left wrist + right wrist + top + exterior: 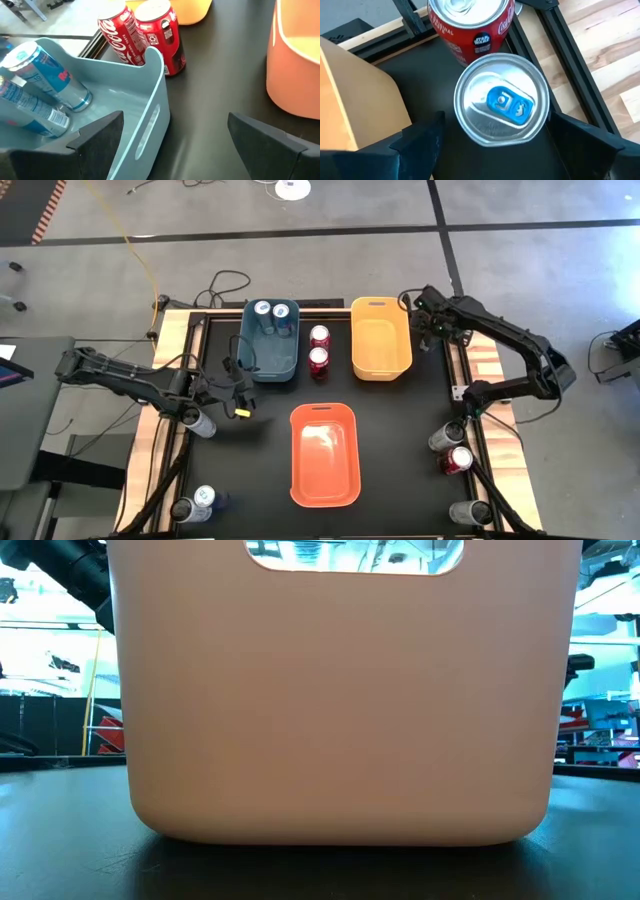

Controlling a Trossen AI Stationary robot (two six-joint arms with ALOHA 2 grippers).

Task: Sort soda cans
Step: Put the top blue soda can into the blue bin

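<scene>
The right end effector (495, 145) hangs with its fingers wide apart over a silver-topped metal can with a blue tab (502, 100), which stands by a red metal can (470, 25) near the right edge of the black worktop (420, 430). The left end effector (170, 145) is also wide and holds nothing, just beside the blue plastic bin (145, 95) with two blue cans (45, 75) inside. Two more red cans (319, 347) stand between that bin and the yellow plastic bin (380, 340).

Grey concrete floor (330, 205) crossed by dark seam lines; yellow cable (140, 255) trails toward the table; black tabletop (400, 440) in a light wood frame (170, 330); bright, cluttered room behind, low view.
</scene>
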